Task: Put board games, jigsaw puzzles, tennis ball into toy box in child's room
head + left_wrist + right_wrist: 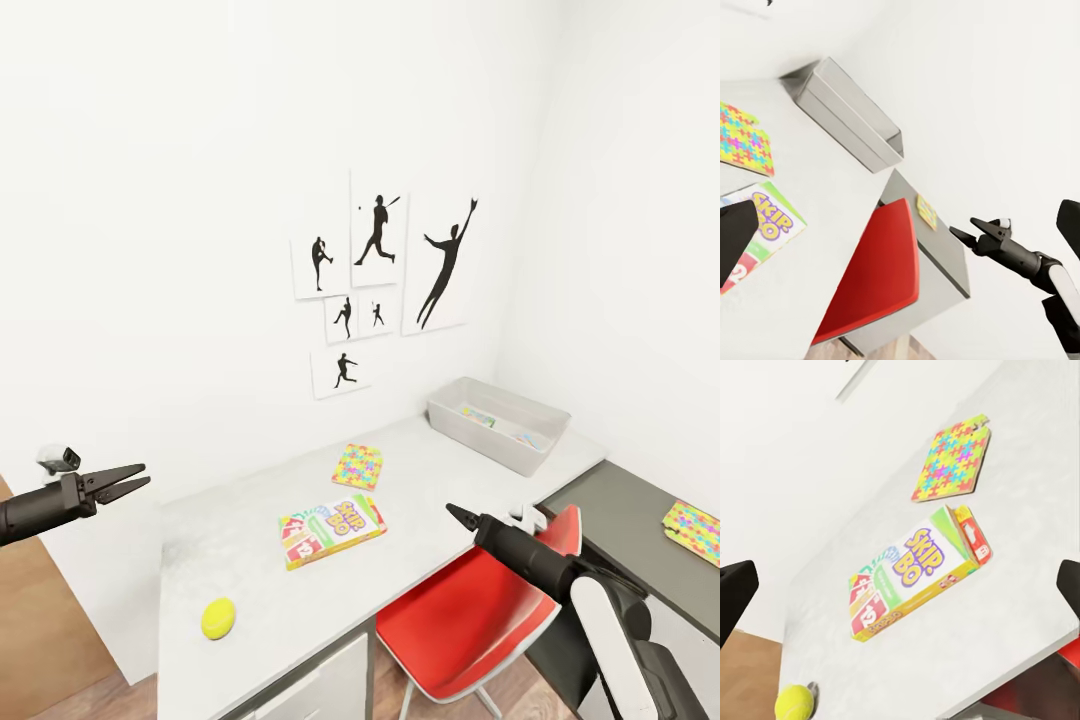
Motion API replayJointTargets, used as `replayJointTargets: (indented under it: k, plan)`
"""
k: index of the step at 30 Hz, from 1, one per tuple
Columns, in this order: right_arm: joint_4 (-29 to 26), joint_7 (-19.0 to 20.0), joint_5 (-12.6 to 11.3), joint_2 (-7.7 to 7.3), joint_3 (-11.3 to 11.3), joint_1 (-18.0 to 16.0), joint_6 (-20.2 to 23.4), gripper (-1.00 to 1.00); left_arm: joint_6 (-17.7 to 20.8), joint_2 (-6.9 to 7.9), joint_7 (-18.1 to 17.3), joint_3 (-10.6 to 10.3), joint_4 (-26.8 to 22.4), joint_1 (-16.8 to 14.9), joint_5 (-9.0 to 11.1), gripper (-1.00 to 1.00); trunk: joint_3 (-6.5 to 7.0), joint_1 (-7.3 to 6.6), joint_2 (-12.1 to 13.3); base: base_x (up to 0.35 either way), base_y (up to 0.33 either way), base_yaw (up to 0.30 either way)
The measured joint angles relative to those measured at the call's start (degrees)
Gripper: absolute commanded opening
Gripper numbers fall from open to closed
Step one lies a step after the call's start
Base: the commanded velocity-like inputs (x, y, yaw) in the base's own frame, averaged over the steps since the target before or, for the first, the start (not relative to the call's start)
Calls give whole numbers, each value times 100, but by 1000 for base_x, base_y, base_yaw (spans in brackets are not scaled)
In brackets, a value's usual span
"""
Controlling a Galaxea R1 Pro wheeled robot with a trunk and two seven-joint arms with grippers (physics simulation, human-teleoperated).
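Pale grey tabletop [250,560] is carrying the yellow-green-red "SKIP-BO" board game box [331,530] lying flat near its middle, a bright multicoloured jigsaw puzzle box [357,466] just behind it, and a yellow-green tennis ball [218,618] sitting near the front edge. Shallow grey-white plastic toy box [499,423] is sitting at the far corner with some flat items inside. A second jigsaw puzzle box [693,532] is lying on the lower dark grey cabinet top [620,510]. Left pincer [138,477] is hovering clear of the tabletop, released, holding nothing. Right pincer [455,513] is hanging over a red chair [470,610], tips wide open, empty.
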Motion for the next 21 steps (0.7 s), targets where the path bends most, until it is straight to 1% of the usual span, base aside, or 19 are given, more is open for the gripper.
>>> replayJointTargets:
  k: [6, 15, 21]
  plan:
    - [2, -3, 8, 0, -2, 1, 3, 100, 0, 1, 0, 1, 2, -1, 1, 100, 0, 1, 0, 40, 38, -42]
    - [7, -11, 27, 0, 8, 0, 4, 100, 0, -3, 0, 0, 2, -2, 0, 100, 0, 1, 0, 4, 96, -213]
    - [8, -19, 41, 2, 24, 1, -2, 100, 0, 1, 0, 1, 2, 0, 7, 100, -6, 1, 1, 0, 14, -60]
